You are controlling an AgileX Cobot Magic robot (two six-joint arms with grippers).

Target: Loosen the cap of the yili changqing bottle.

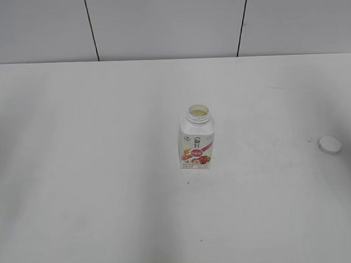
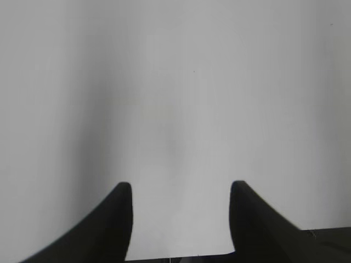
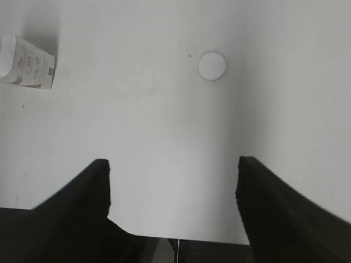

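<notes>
The yili changqing bottle [image 1: 196, 139] stands upright in the middle of the white table, its neck open with no cap on it. It also shows in the right wrist view [image 3: 26, 62] at the top left. The small round white cap [image 1: 329, 144] lies flat on the table far to the right of the bottle, and shows in the right wrist view [image 3: 211, 66]. My left gripper [image 2: 181, 189] is open and empty over bare table. My right gripper [image 3: 173, 164] is open and empty, well short of the cap. Neither gripper shows in the exterior view.
The white table [image 1: 108, 186] runs back to a white panelled wall [image 1: 166, 25] with dark seams. The table's near edge shows at the bottom of both wrist views.
</notes>
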